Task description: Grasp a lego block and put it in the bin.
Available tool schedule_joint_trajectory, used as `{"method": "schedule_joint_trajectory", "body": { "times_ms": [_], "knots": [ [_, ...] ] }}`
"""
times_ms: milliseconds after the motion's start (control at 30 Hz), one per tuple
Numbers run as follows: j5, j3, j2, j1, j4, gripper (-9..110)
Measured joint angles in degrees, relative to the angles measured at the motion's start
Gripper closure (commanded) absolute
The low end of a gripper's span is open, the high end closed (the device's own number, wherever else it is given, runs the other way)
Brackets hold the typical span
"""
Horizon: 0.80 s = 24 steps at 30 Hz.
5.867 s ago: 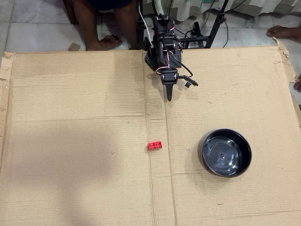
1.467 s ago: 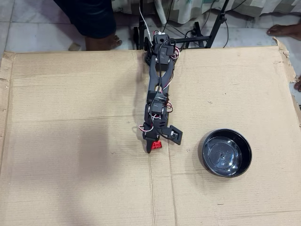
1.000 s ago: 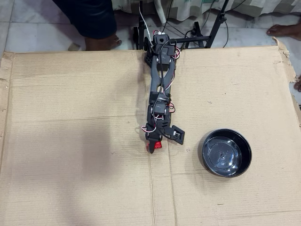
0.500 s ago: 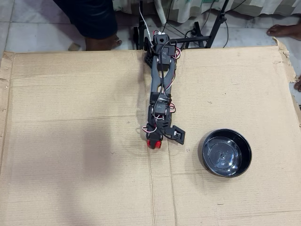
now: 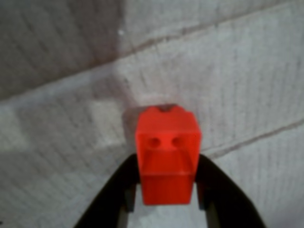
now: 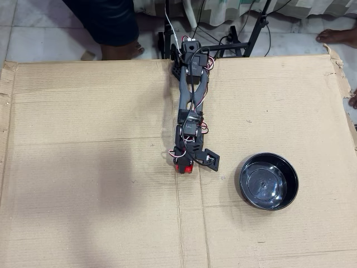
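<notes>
In the overhead view the arm hides nearly all of the lego block [image 6: 184, 166], but the blurred wrist view shows this bright red brick pinched between the two black fingers of the gripper [image 5: 166, 192] above creased cardboard [image 6: 83, 167], well apart from the glossy black bin [image 6: 290, 170].

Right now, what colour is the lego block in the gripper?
Bright red. The lego block shows best in the wrist view, between the black gripper fingers.
</notes>
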Motion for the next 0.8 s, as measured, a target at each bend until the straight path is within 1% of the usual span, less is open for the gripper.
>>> {"method": "schedule_joint_trajectory", "body": {
  "times_ms": [133, 400, 567, 800],
  "knots": [
    [0.0, 0.35, 3.16, -0.09, 0.0, 92],
    [0.09, 0.35, 11.16, -4.57, 0.0, 92],
    [4.66, 0.35, 14.06, -8.7, -0.26, 92],
    [9.23, 0.44, 14.77, -14.5, -8.44, 92]
  ]
}}
